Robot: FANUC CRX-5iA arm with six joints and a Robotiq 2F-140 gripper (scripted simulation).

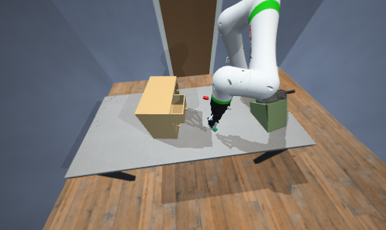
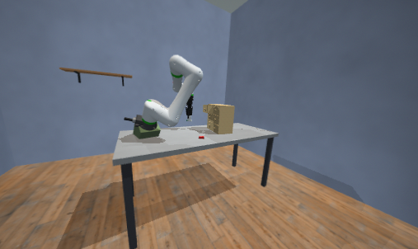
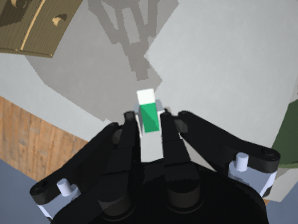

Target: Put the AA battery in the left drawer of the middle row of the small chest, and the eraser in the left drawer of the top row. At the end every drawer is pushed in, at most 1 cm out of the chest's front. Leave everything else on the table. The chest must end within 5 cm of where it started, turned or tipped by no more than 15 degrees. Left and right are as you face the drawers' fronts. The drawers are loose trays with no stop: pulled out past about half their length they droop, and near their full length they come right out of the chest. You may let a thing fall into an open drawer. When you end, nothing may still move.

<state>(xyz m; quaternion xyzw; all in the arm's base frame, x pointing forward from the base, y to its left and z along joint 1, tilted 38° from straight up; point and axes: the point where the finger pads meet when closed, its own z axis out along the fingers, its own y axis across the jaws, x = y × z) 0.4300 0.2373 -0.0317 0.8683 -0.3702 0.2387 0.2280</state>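
Observation:
The eraser (image 1: pixel 215 129) (image 3: pixel 149 119), green with a white end, is between my fingertips. My gripper (image 1: pixel 212 126) (image 2: pixel 189 119) (image 3: pixel 148 109) is shut on it and holds it above the table, out in front of the chest's drawer side. The small wooden chest (image 1: pixel 156 95) (image 2: pixel 226 119) stands upright. Its top-row left drawer (image 1: pixel 185 105) (image 2: pixel 205 108) is pulled well out and looks empty from above. A small red object (image 1: pixel 205 97) (image 2: pixel 201 137) lies on the table; I cannot tell whether it is the AA battery. No other battery can be made out.
The arm's green base block (image 1: pixel 276 116) (image 2: pixel 147 132) stands at the opposite end of the grey table (image 1: pixel 103 152) (image 2: pixel 177 145) from the chest. The chest's drawer knobs face the arm. A corner of the chest shows at the upper left of the wrist view.

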